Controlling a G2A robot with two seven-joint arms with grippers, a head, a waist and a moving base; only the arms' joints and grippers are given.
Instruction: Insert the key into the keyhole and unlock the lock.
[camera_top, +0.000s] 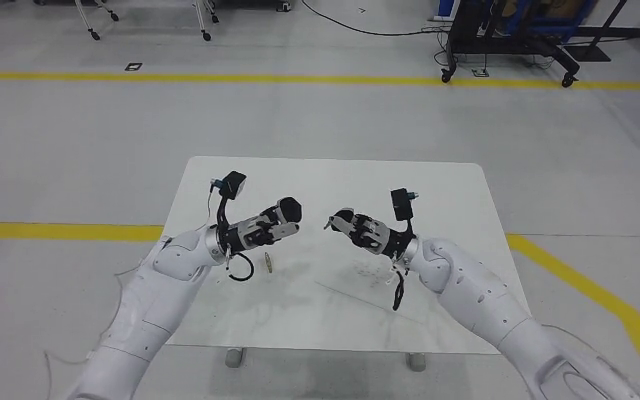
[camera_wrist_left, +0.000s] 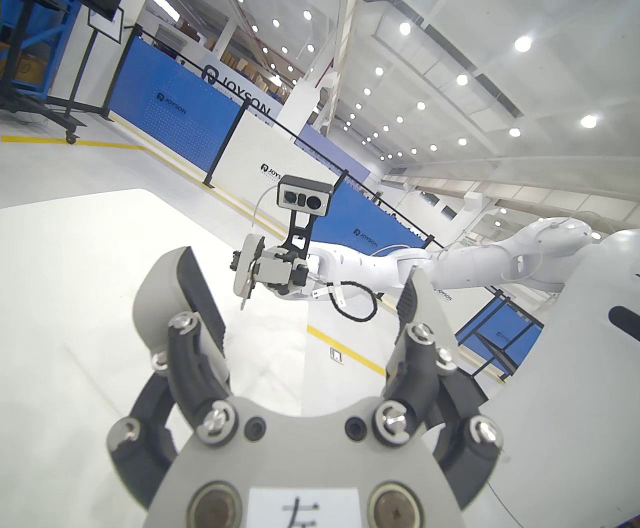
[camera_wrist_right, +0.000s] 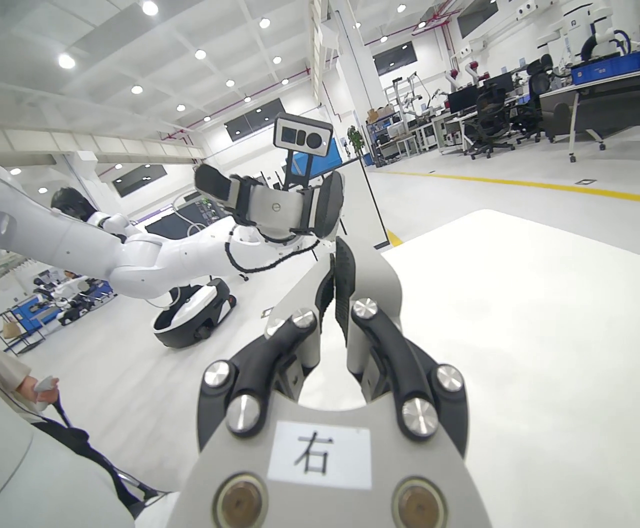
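white table (camera_top: 440, 300) on a grey hall floor with yellow lines (camera_top: 300, 78). both arms are raised above the table, and their grippers face each other tip to tip, near but apart.

left gripper (camera_top: 285, 222) (camera_wrist_left: 300, 295): released, fingers (camera_wrist_left: 192, 295) spread wide, nothing between them.

right gripper (camera_top: 338, 220) (camera_wrist_right: 336, 260) (camera_wrist_left: 247, 280): clenched, pads (camera_wrist_right: 345, 280) pressed close together. a thin key (camera_wrist_left: 243, 303) sticks out past the fingertips, held clear of the table. it is seen from the left wrist and is too small to read any detail.

brass-coloured object (camera_top: 267, 262): small, lying flat on the table below the left gripper, on the robot's side of it, touching neither arm. cannot tell from above whether it is the lock.

a looped black cable (camera_top: 240, 270) hangs off the left wrist, just beside that object.
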